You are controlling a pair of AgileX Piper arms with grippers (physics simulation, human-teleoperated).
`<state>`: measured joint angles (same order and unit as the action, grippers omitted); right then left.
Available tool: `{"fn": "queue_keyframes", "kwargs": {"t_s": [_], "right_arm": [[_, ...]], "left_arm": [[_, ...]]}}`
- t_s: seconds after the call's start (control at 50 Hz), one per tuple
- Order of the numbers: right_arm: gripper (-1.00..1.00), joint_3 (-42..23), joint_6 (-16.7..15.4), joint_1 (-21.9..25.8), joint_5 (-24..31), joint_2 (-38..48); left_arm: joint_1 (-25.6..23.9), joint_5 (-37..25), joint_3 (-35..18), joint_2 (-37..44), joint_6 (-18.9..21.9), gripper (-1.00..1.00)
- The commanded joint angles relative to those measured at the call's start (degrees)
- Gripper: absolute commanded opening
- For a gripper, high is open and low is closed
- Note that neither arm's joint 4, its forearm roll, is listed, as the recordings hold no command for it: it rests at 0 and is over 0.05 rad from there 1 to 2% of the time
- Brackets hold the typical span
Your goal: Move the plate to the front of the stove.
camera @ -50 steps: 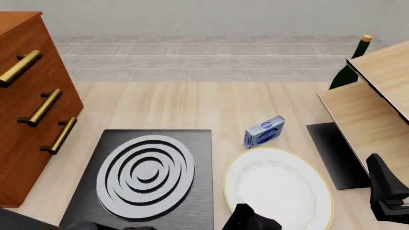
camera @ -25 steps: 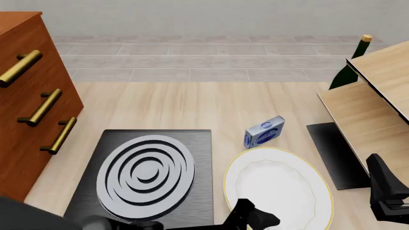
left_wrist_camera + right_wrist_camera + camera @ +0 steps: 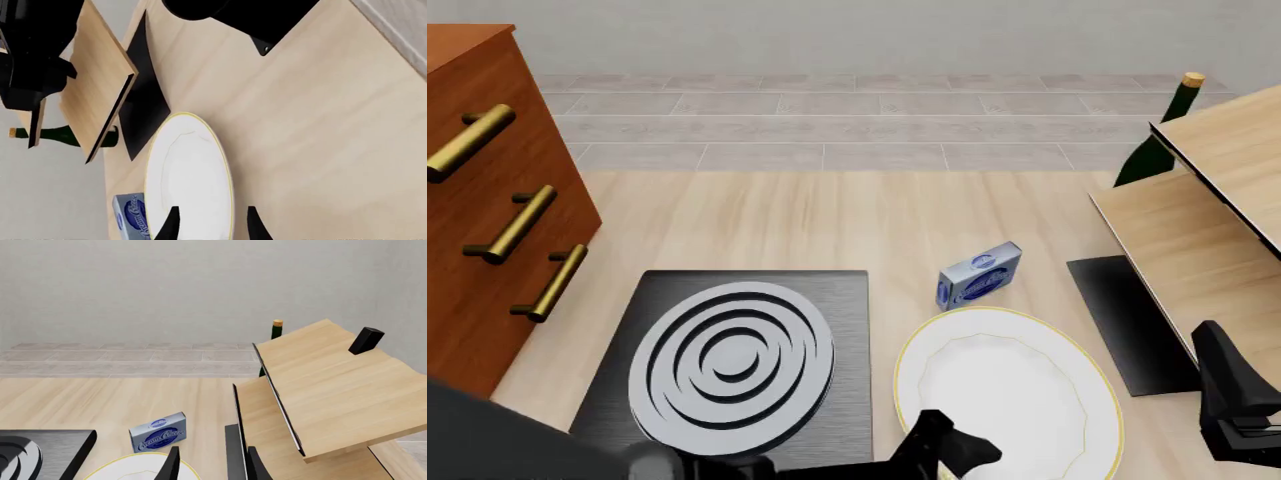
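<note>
The white plate (image 3: 1008,385) with a thin gold rim lies on the table just right of the stove (image 3: 827,400), a black slab with a grey ringed burner (image 3: 731,355). My left gripper (image 3: 941,452) is at the plate's near-left rim. In the left wrist view its fingers (image 3: 171,225) stand apart, open, with the edge of the plate (image 3: 190,170) between them. My right gripper (image 3: 1232,395) hangs at the right edge of the front view, open and holding nothing, off the plate's right side. The right wrist view shows the right gripper (image 3: 212,465) above the plate's rim (image 3: 143,466).
A blue box (image 3: 978,275) stands just behind the plate. A narrow black mat (image 3: 1128,320) lies to the right under a tilted wooden shelf (image 3: 1201,230), with a green bottle (image 3: 1154,150) behind. A brown dresser (image 3: 494,220) with gold handles stands left of the stove.
My left arm has swung in from the lower left, more of it showing, and its gripper has shifted slightly along the plate's near rim. The plate and right arm have stayed put.
</note>
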<state>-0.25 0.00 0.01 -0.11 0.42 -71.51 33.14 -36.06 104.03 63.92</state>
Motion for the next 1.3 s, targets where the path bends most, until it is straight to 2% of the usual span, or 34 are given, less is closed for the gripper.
{"fn": "queue_keyframes", "kwargs": {"t_s": [0.02,0.78,1.02,1.3], "right_arm": [[1.0,0.0,0.02,-0.01,0.0,0.0],[1.0,0.0,0.01,-0.01,0.0,0.01],[1.0,0.0,0.0,0.0,0.0,0.0],[1.0,0.0,0.0,-0.01,0.0,-0.01]], "left_arm": [[1.16,1.16,0.29,1.3,1.1,1.0],[1.34,0.72,-3.49,5.39,1.86,1.0],[2.79,2.59,-2.82,6.95,3.36,1.0],[2.67,1.96,-4.08,7.52,3.58,1.0]]}}
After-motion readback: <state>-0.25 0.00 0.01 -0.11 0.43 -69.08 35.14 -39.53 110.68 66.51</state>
